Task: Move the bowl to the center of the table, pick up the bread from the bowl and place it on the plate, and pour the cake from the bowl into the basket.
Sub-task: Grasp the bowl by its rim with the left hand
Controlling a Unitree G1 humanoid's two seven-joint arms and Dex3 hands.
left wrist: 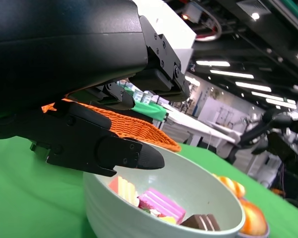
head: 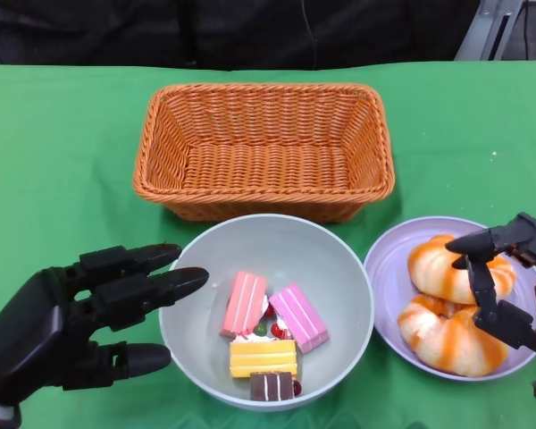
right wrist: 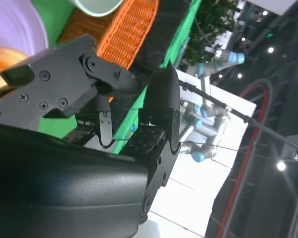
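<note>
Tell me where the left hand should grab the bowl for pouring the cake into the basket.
Take the bowl at its near-left rim, coming from the left, where the left hand hangs open beside it. That rim is bare; the cake pieces lie inside, and the basket stands right behind.

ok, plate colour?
Pale lavender plate, holding two orange-glazed bread pieces. Clearest in the head view.

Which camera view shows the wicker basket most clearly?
The head view: the whole wicker basket shows from above, behind the bowl. The left wrist view shows only part of its woven side, and the right wrist view only a part of its wall.
</note>
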